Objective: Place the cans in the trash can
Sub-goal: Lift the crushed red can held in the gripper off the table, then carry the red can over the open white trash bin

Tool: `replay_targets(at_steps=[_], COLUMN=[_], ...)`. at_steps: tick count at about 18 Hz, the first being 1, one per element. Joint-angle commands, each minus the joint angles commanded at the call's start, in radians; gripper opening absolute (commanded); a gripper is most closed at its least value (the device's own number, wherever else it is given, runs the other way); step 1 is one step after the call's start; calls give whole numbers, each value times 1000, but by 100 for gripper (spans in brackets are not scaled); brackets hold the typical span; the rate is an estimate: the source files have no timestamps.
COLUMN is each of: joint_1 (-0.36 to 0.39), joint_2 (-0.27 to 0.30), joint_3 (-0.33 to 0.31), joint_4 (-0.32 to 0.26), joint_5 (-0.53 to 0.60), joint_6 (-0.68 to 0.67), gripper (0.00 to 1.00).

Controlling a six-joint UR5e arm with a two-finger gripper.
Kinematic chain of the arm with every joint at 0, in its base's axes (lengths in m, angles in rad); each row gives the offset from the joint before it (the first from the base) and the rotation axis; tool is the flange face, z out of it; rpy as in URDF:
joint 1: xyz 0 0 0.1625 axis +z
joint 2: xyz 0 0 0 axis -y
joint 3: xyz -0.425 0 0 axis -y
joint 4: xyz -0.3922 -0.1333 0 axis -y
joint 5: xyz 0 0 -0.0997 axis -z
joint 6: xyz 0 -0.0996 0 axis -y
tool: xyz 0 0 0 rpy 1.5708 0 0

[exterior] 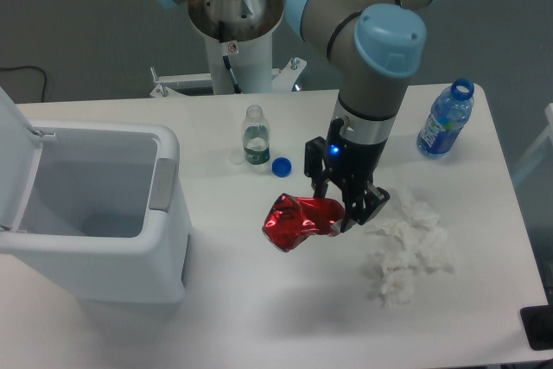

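Observation:
A crushed shiny red can [298,222] hangs well above the white table, near its middle. My gripper [339,208] is shut on the can's right end, with the black fingers [354,209] clamped around the dented metal. The white trash can [91,209] stands at the left with its lid swung open and its inside showing. The can is well to the right of the bin's grey-stripped rim [162,186].
A small clear bottle [255,136] and a blue cap [281,166] sit behind the can. A blue-labelled bottle [445,120] stands at the back right. White tissue wads [410,244] lie right of the gripper. A dark object [537,327] sits at the table's right front corner.

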Motion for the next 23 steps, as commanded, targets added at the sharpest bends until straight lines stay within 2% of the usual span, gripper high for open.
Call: replay_targets(at_steps=[6,12,15,23], joint_1=[-5,-61,-64,-170], joint_2=[54,109,144,212], joint_3=[0,-6,-2,-24], joint_4=[-3,2,6,11], joint_5=[-78,-84,-126,-140], joint_6=[-109,-281,-394,-444], gripper=[52,53,53,55])
